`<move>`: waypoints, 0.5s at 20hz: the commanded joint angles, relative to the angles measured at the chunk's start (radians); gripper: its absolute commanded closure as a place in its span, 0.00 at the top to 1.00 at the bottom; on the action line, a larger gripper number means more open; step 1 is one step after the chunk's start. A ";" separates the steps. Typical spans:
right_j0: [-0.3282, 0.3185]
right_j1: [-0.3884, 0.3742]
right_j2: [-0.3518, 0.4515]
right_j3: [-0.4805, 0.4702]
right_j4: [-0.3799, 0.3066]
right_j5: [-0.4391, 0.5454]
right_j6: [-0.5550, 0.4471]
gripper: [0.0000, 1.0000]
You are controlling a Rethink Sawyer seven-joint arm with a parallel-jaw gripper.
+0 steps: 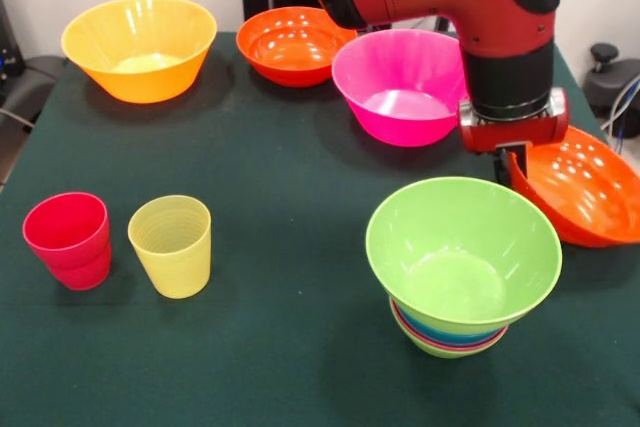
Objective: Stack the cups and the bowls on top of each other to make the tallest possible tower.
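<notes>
The tower [455, 332] stands at the front right: a large light-green bowl [463, 257] on top, with blue, red and green rims banded beneath it. My gripper [508, 165] hangs just behind and to the right of it, shut on the rim of an orange bowl [580, 192]. That bowl is tilted steeply, its opening facing up and to the right. A pink bowl [400, 82], a second orange bowl [295, 44] and a yellow-orange bowl [140, 47] sit along the back. The red cup [68, 240] and the yellow cup [172, 245] stand upright side by side at the front left.
Everything rests on a dark-green table cloth [280, 207]. The red and black arm [500, 37] comes down over the back right, partly hiding the pink bowl. Black gear [615, 82] sits beyond the right table edge.
</notes>
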 commanded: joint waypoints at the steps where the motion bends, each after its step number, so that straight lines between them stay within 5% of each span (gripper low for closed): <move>1: -0.018 -0.065 0.088 0.015 0.052 0.139 0.099 0.00; 10: -0.013 -0.109 0.085 -0.055 0.107 0.297 0.104 0.00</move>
